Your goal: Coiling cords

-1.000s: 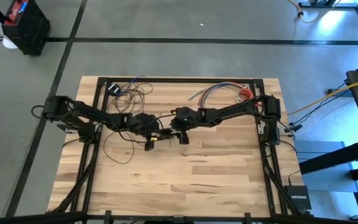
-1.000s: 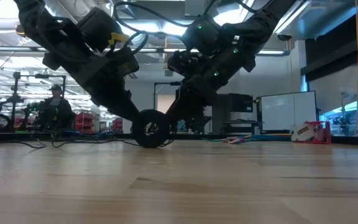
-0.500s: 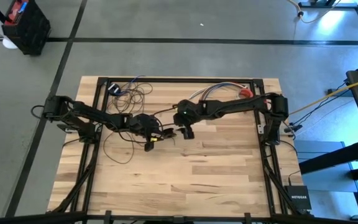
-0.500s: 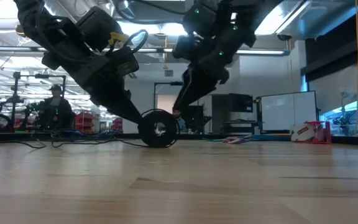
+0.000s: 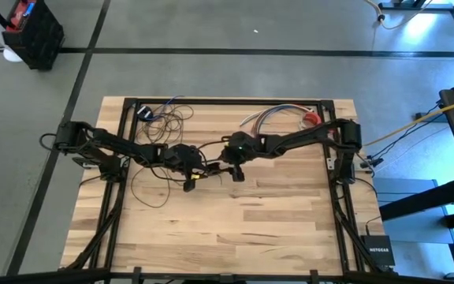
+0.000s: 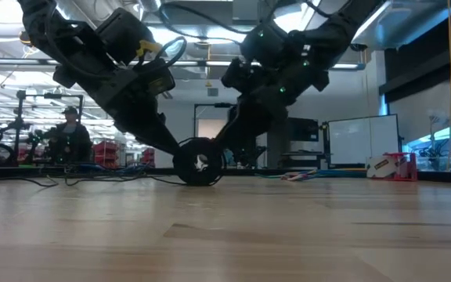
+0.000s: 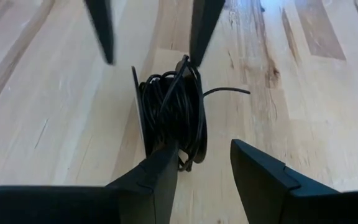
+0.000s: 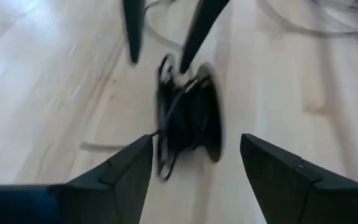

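Black-brown cords, wound part: one tight coil (image 7: 169,115) stands on its edge on the wooden table (image 5: 274,229), between my two grippers.
Cords, loose part: several thin loops (image 5: 168,118) lie on the far side of the coil, towards my left arm's base, and one more loop (image 5: 144,189) lies on the near side. A short free tail sticks out of the coil itself.
Left gripper (image 7: 202,146): it is low and right at the coil, at its rim. I cannot tell if my jaws here pinch the coil or only lean on it.
Right gripper (image 8: 196,138): it comes to the coil from the opposite side, jaws wide apart and holding nothing. The coil is just ahead of them, not between them.
Done so far: in my judgement a good part, because the coil is thick already.
Left to do: I think the loose loops must be pulled in and wound on, then the tail tucked.
Not part of this: coloured wires (image 5: 278,114) lie well beyond the coil, on my right arm's side.
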Motion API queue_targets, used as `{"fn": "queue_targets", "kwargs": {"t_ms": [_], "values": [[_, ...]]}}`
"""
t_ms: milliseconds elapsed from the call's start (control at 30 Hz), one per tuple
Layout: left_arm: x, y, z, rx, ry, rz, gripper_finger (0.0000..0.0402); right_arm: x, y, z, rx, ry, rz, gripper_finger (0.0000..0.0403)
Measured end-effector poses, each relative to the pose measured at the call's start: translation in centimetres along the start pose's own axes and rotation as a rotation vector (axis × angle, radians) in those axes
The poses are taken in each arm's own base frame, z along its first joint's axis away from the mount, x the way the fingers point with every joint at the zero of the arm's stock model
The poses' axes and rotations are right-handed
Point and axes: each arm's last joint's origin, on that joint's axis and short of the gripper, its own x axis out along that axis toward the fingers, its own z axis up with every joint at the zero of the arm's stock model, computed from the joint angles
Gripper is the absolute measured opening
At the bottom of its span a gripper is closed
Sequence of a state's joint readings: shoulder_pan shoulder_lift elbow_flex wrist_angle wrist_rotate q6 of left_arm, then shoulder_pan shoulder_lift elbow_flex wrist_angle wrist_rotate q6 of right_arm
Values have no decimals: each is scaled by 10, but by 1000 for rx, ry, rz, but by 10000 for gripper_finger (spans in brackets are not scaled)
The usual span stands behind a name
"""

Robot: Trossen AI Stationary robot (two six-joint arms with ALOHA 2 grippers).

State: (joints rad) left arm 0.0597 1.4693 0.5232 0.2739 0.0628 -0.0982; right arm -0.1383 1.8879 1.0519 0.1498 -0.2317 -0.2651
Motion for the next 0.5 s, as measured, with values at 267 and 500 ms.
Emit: {"fn": "queue_targets", "kwargs": {"t_ms": [267,500], "values": [[0,0,1,-2,-5,0,141,17,-1,-8,-8,-36,30,248],[-7,-1,6,-6,-28,-2,141,22,-1,-11,-13,-48,31,175]]}}
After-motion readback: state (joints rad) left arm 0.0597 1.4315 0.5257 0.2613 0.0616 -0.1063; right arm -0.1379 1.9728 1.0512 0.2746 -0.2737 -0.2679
